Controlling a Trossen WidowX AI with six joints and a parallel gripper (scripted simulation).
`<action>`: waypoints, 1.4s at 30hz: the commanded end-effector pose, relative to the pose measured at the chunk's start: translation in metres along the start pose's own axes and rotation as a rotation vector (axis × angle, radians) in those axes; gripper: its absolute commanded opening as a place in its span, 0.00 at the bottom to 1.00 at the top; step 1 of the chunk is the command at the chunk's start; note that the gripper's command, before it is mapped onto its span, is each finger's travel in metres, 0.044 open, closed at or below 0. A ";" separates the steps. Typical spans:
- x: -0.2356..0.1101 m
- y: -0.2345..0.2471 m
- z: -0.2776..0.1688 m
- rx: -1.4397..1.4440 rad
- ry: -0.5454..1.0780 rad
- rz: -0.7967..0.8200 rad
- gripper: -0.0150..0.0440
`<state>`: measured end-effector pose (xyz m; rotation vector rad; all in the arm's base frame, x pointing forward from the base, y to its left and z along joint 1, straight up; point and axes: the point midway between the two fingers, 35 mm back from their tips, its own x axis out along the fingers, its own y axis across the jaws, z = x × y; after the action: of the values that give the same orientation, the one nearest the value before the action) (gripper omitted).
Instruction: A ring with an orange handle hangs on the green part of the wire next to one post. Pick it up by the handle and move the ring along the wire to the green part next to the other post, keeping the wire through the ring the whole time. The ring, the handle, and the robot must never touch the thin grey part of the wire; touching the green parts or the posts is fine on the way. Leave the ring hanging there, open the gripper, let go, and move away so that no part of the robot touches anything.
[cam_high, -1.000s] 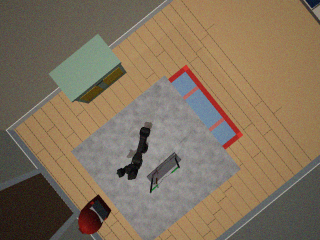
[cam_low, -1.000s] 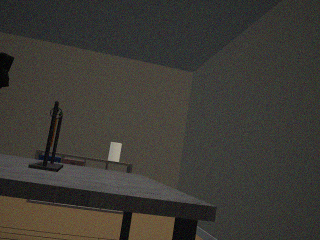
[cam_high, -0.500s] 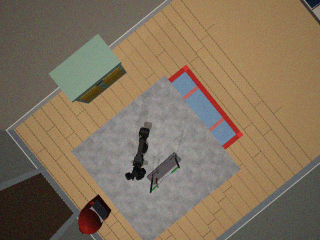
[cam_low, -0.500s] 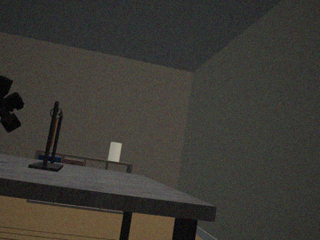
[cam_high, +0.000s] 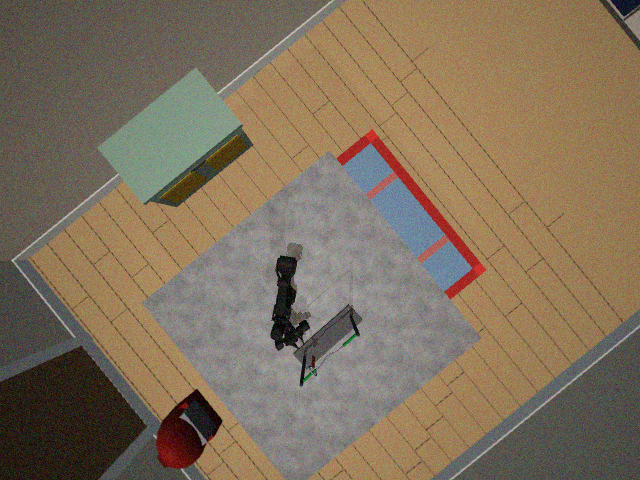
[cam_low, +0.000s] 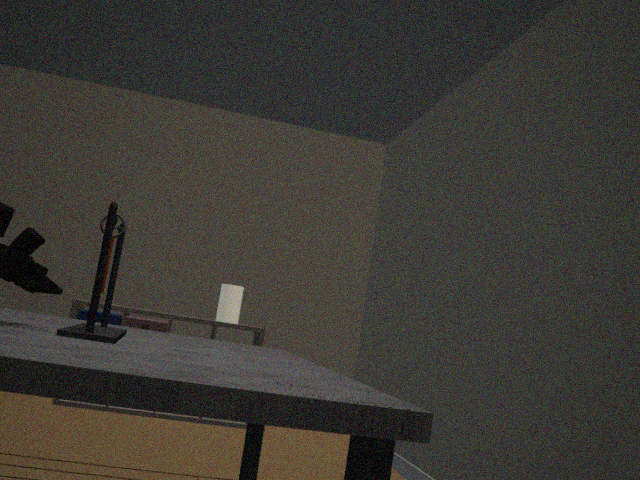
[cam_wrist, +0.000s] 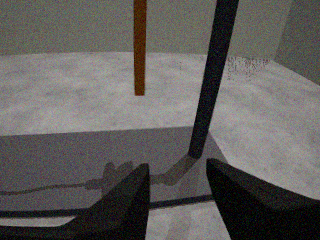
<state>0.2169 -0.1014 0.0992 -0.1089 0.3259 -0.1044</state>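
Two jaws partly apart, gripping nothing; orange handle (cam_wrist: 140, 27) hangs ahead, beyond gap, left of dark post (cam_wrist: 216, 60).

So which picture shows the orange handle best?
The wrist view. The orange handle hangs big and sharp there, ahead of the gripper, beside a dark post. In the exterior view it is only a thin dim orange line between the posts. From the top it is a tiny speck.

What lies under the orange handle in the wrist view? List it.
Below the orange handle lies bare grey table, then the wire stand's flat base. The dark post stands beside it. The ring above is out of frame.
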 end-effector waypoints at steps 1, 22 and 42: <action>0.000 0.017 -0.004 0.035 -0.034 0.085 0.53; 0.025 0.012 0.039 0.074 -0.149 0.141 0.53; 0.041 0.010 0.048 0.081 -0.163 0.150 0.53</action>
<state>0.2666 -0.0907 0.1321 -0.0191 0.1606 0.0434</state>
